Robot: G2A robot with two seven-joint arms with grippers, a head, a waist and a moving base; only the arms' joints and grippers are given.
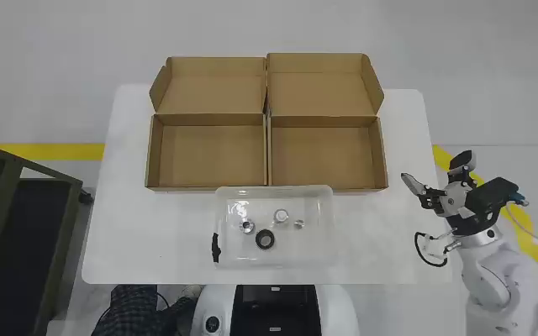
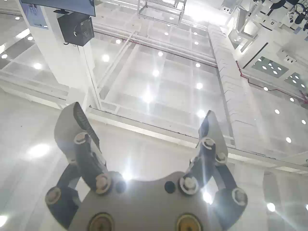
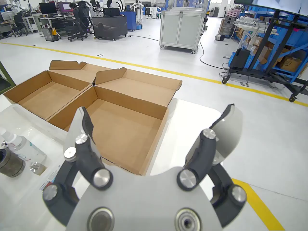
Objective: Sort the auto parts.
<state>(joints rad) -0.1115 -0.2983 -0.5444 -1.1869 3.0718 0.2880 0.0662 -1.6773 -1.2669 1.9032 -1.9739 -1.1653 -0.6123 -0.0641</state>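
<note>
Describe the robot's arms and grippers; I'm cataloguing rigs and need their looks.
The left gripper and right gripper look alike: a silver-grey base plate, two curved silver fingers with black ribbed pads, and black linkage bars on round metal pivots. The right arm has glossy white rounded shells, a black wrist block, and a thin black cable looping beside it.

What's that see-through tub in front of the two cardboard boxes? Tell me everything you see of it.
The clear plastic tub is shallow and rectangular with rounded corners, lying flat on the white table close in front of the cardboard boxes. Inside lie a black ring and a few small metal parts.
</note>
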